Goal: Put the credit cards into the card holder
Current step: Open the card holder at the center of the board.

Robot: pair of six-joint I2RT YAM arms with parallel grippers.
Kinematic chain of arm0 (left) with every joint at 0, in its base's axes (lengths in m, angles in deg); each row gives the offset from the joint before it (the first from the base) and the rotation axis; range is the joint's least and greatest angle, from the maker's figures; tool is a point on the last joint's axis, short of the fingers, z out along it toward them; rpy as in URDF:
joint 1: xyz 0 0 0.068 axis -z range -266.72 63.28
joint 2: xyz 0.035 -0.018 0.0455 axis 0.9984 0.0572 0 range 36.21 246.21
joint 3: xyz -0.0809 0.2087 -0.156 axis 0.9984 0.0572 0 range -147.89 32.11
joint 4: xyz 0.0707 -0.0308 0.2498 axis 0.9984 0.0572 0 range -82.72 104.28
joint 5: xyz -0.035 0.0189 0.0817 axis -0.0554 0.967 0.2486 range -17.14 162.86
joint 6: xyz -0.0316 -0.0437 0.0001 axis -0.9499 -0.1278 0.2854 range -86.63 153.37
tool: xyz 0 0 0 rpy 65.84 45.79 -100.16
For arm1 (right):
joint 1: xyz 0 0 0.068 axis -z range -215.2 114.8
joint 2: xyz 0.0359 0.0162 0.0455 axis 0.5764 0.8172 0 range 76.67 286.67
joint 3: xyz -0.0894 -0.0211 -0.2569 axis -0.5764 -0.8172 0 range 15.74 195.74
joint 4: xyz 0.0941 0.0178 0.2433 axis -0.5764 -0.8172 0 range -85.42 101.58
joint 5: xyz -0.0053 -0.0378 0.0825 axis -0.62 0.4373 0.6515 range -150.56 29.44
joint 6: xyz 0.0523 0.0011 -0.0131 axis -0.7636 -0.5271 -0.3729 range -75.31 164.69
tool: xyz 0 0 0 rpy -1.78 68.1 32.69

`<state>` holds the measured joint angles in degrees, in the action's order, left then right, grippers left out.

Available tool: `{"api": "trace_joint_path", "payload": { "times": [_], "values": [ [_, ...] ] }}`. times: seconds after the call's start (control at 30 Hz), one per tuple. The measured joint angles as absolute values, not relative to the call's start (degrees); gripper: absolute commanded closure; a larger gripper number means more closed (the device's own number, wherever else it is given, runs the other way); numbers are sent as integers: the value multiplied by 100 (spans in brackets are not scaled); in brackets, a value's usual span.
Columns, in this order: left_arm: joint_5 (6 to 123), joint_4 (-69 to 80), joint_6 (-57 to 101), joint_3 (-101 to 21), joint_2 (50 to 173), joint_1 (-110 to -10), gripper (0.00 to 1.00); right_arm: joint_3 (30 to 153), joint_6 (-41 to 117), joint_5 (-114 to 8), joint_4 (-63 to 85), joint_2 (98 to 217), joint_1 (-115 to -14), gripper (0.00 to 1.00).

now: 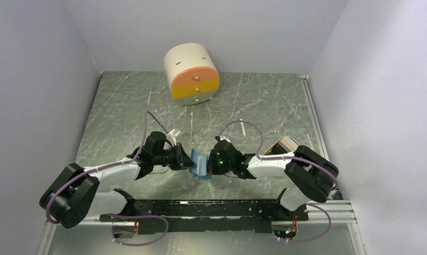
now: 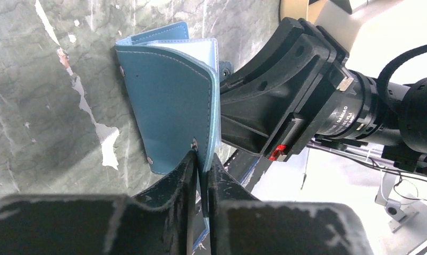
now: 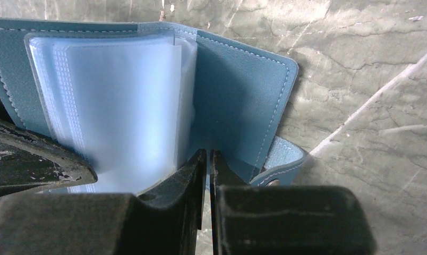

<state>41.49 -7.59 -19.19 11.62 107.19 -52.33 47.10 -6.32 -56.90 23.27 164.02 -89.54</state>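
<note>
The card holder point(image 1: 201, 166), a teal-blue folding wallet, stands open on the marble table between my two grippers. My left gripper point(image 1: 187, 159) is shut on the edge of one cover point(image 2: 169, 106), the fingers pinching it near a snap stud point(image 2: 202, 159). My right gripper point(image 1: 212, 162) is shut on the lower edge of the other cover point(image 3: 238, 95), fingers almost together point(image 3: 207, 155). Clear plastic sleeves point(image 3: 116, 106) fan out inside and look empty. No dark credit cards show in any view.
A cream drum-shaped drawer unit point(image 1: 193, 74) with an orange front stands at the back centre. A beige tray point(image 1: 282, 144) lies at the right, mostly hidden behind my right arm. Grey walls close in the table on three sides.
</note>
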Motion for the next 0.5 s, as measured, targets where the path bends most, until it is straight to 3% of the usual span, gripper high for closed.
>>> {"api": "trace_joint_path", "payload": {
  "times": [0.23, 0.5],
  "values": [
    [4162, -914, -1912, 1319, 10570, -5239, 91, 4701, -627, -5692, 2335, 16398, -8954, 87],
    [4494, -274, -1777, 1147, 10570, -5239, 91, 4843, -647, -5979, 1616, 16090, -8957, 71]
  ]
}}
